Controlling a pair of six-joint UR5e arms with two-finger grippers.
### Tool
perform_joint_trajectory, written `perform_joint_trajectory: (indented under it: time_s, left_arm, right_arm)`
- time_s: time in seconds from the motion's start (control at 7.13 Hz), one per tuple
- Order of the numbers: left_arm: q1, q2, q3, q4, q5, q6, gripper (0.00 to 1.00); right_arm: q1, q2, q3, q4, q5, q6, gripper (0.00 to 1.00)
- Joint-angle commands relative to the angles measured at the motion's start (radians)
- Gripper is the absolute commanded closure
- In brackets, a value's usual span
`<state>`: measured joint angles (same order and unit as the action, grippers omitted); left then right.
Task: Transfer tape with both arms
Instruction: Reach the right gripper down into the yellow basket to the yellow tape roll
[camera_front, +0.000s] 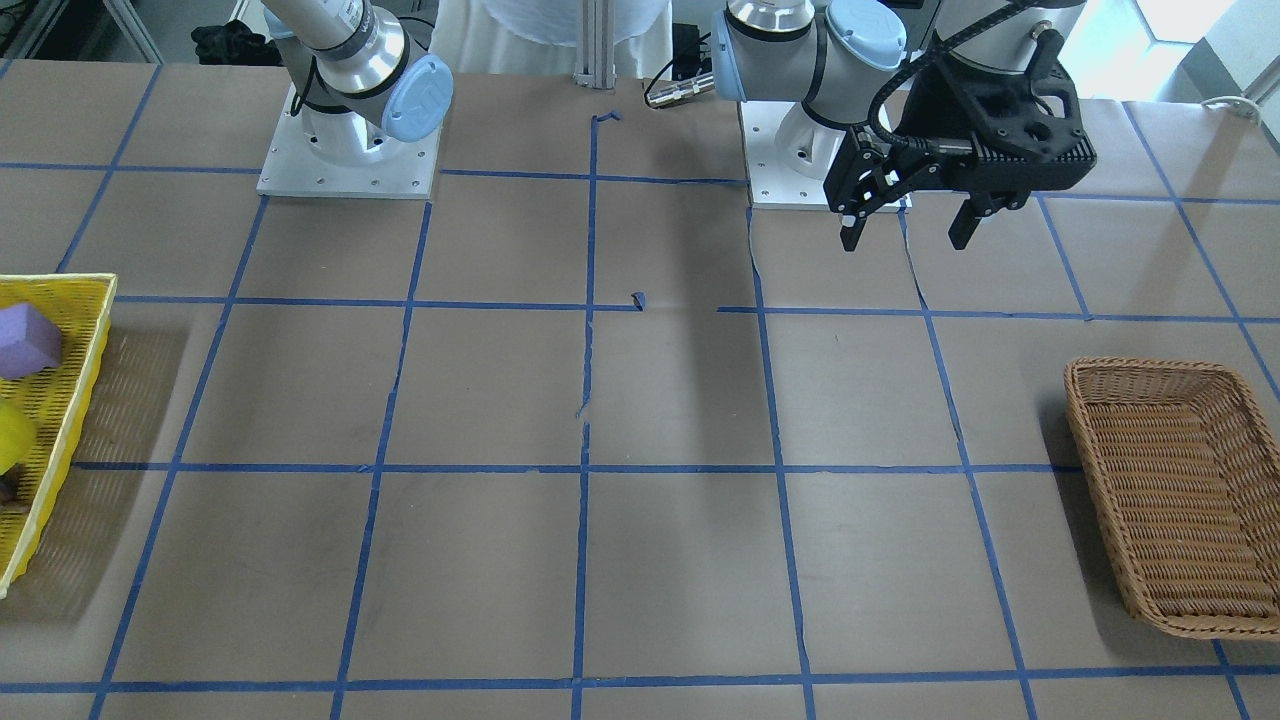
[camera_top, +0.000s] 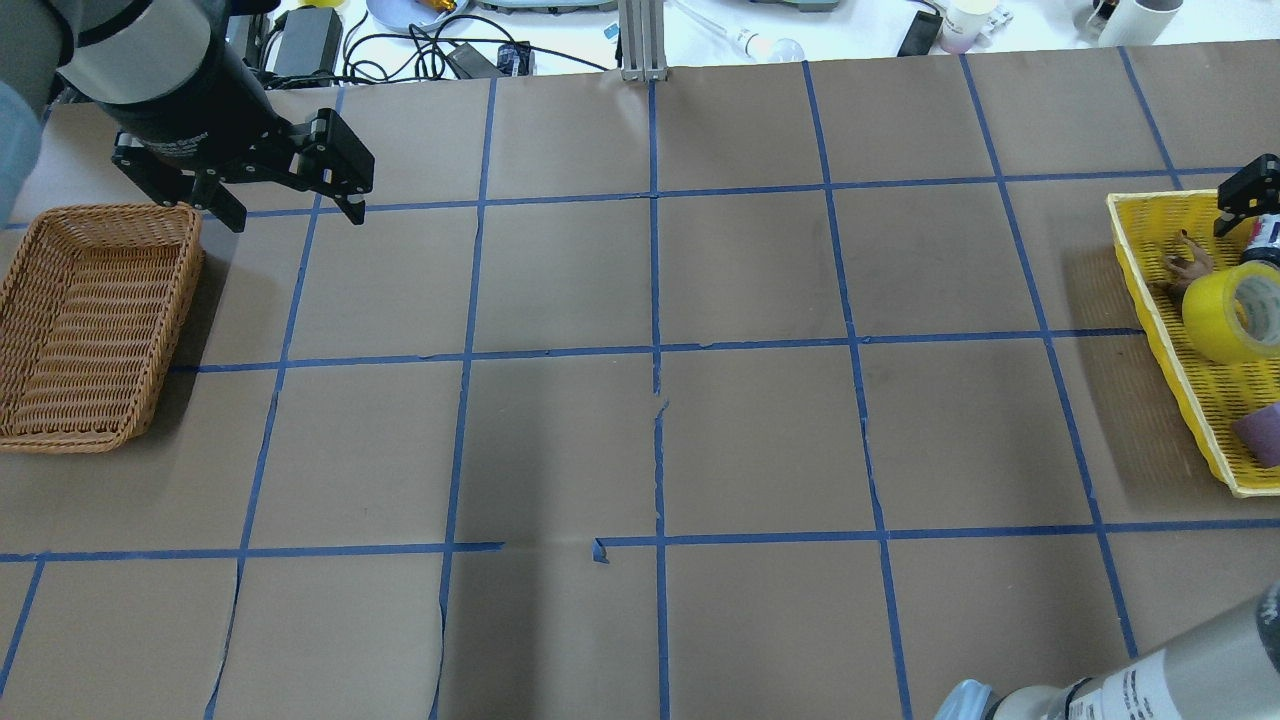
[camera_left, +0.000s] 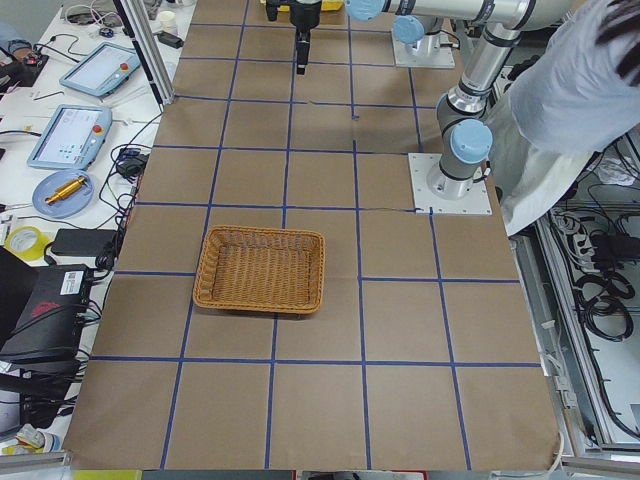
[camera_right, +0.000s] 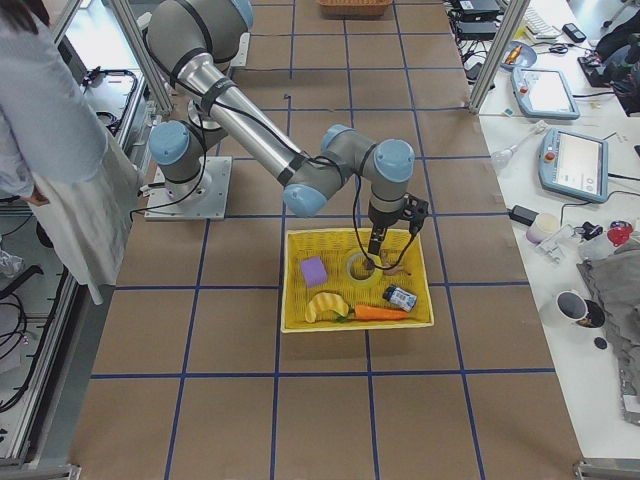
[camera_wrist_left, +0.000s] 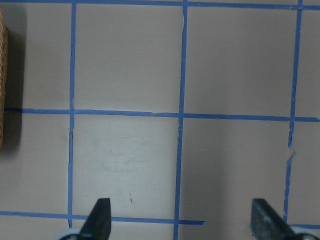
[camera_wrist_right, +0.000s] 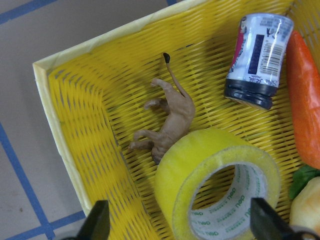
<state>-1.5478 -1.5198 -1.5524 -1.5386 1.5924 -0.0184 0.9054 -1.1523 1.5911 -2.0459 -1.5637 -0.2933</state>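
Note:
The yellow tape roll with a white core lies tilted in the yellow basket. It also shows in the overhead view and the right side view. My right gripper is open and hangs just above the roll, one finger on each side, not touching it; in the right side view it is over the basket. My left gripper is open and empty, held above the table near its base; the overhead view shows it beside the wicker basket's far corner.
The yellow basket also holds a brown toy animal touching the tape, a bottle, a carrot and a purple block. A wicker basket stands on my left side. A person stands by the robot.

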Motion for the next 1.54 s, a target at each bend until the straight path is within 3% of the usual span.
perform_joint_trajectory:
  time_s: [0.0, 0.14, 0.42, 0.56, 0.7, 0.84, 1.12, 1.4]
  left_arm:
    - [0.0, 0.0, 0.0, 0.0, 0.0, -0.002, 0.0]
    - [0.0, 0.0, 0.0, 0.0, 0.0, 0.0, 0.0]
    - [0.0, 0.0, 0.0, 0.0, 0.0, 0.0, 0.0]
    - [0.0, 0.0, 0.0, 0.0, 0.0, 0.0, 0.0]
    - [0.0, 0.0, 0.0, 0.0, 0.0, 0.0, 0.0]
    - [0.0, 0.0, 0.0, 0.0, 0.0, 0.0, 0.0]
    - [0.0, 0.0, 0.0, 0.0, 0.0, 0.0, 0.0]
    - [0.0, 0.0, 0.0, 0.0, 0.001, 0.0, 0.0]
  right_arm:
    - [-0.002, 0.034, 0.003, -0.008, -0.007, 0.002, 0.0]
    - [-0.002, 0.048, 0.001, -0.008, -0.006, 0.003, 0.0]
    - [-0.003, 0.081, 0.001, -0.037, -0.001, 0.003, 0.17]
    - [-0.002, 0.083, 0.001, -0.036, -0.001, 0.002, 0.4]
    - [-0.002, 0.082, 0.001, -0.036, 0.001, -0.009, 0.79]
    - [-0.002, 0.079, 0.001, -0.034, -0.002, -0.029, 1.0]
    - [-0.002, 0.039, -0.016, -0.017, -0.013, -0.033, 1.0]
    - [0.01, -0.094, -0.017, 0.112, -0.018, -0.023, 1.0]
